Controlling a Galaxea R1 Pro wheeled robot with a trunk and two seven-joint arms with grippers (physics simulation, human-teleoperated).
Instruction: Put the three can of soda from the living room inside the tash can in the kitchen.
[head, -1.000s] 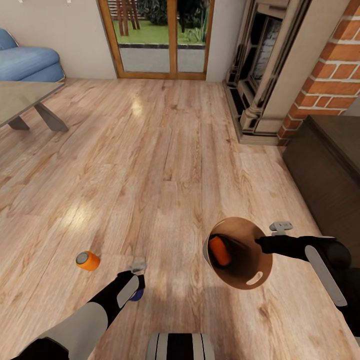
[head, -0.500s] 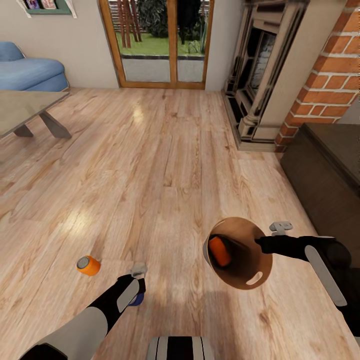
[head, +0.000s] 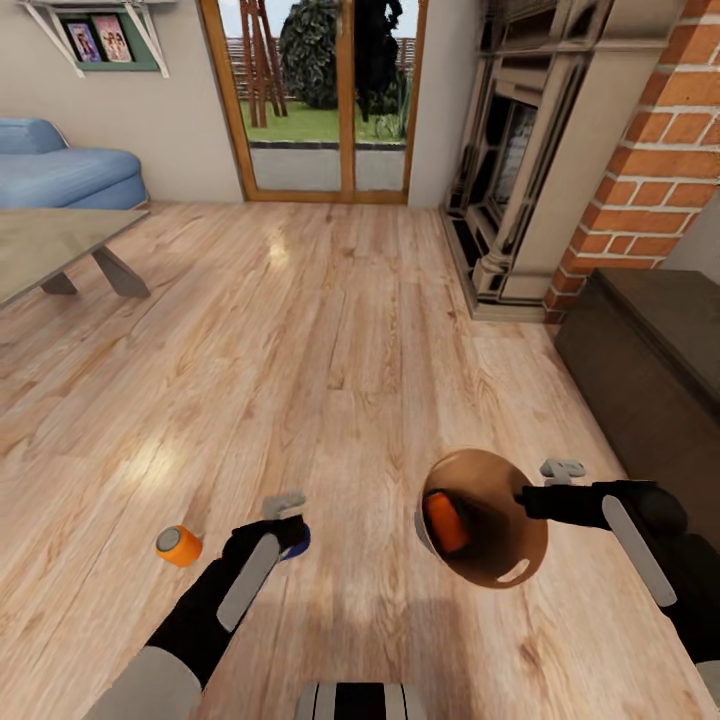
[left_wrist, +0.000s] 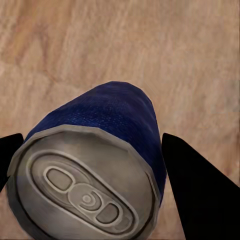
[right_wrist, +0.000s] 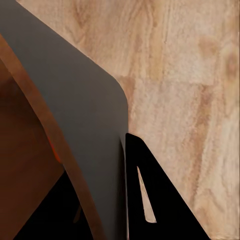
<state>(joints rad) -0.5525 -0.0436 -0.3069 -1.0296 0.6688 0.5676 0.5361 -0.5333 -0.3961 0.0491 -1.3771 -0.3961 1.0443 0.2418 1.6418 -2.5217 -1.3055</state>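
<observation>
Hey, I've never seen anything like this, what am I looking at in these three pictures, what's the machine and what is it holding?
It's a simulated two-armed robot in a living room. The big picture looks down from its head. The left gripper holds the blue can; the left wrist camera shows it between the dark fingers. The right gripper clamps the rim of the bin, seen close up from the right wrist camera. One orange can already lies inside. Another orange can lies on the wood floor.

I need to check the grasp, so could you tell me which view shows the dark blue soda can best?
The left wrist view: the blue can sits large between the dark fingers, silver top facing the camera. In the head view only a blue sliver peeks past the left gripper.
</observation>
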